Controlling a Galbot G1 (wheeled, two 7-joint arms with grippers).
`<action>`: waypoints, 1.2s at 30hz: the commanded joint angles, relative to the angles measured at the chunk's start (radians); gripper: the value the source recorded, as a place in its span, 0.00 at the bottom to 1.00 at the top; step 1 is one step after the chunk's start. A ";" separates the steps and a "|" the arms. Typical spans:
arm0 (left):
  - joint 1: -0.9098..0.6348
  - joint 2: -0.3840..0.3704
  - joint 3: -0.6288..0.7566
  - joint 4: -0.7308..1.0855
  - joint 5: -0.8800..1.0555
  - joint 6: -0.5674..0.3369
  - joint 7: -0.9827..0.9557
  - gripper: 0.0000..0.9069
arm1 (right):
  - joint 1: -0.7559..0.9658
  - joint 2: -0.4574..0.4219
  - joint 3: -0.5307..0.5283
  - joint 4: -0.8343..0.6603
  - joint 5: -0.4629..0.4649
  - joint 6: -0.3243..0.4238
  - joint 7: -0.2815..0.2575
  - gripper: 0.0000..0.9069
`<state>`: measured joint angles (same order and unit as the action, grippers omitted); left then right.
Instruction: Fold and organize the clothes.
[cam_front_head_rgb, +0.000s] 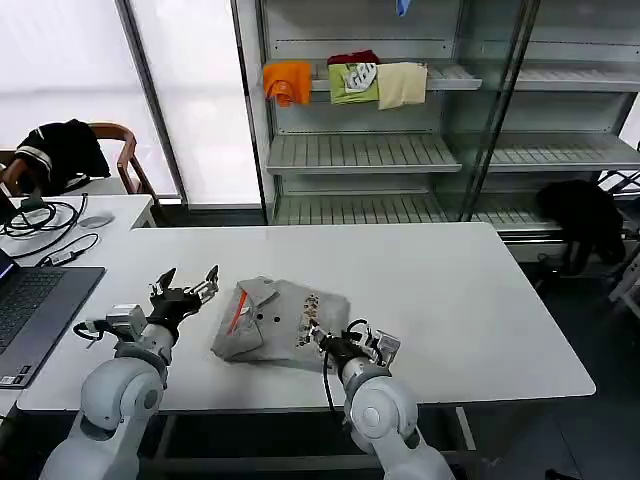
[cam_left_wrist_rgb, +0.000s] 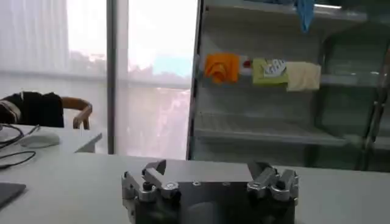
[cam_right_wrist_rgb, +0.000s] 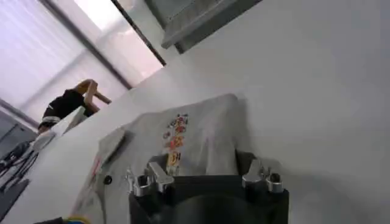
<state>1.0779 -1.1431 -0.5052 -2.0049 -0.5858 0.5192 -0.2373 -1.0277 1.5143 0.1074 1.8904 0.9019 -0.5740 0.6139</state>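
Nearest me, my right claw (cam_front_head_rgb: 318, 338) sits spread and empty at the folded light grey cotton shirt (cam_front_head_rgb: 280, 320) near the surface's (cam_front_head_rgb: 480, 300) front edge, left claw (cam_front_head_rgb: 186, 284) open alongside; careless pinching could undo the fold.

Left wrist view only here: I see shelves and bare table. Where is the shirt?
Observer: The shirt lies folded on the table, just to the right of the left gripper.
Operator: Is that gripper touching it?
Observer: No, it is open, with a gap between it and the shirt.
Operator: And the right arm?
Observer: The right gripper is at the shirt's near edge.
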 joint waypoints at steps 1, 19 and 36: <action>0.013 -0.007 -0.007 -0.010 -0.002 0.000 0.000 1.00 | -0.005 -0.033 -0.008 -0.003 -0.010 -0.004 0.038 0.00; 0.010 -0.031 0.013 -0.005 0.005 0.003 -0.003 1.00 | 0.073 -0.205 0.064 -0.038 -0.011 -0.007 -0.003 0.00; 0.002 -0.063 0.033 0.012 0.013 0.011 0.000 1.00 | 0.137 -0.279 0.114 -0.109 -0.262 -0.006 -0.183 1.00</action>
<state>1.0809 -1.2009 -0.4750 -1.9985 -0.5742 0.5299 -0.2388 -0.9097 1.2735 0.1943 1.7987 0.8224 -0.5829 0.5347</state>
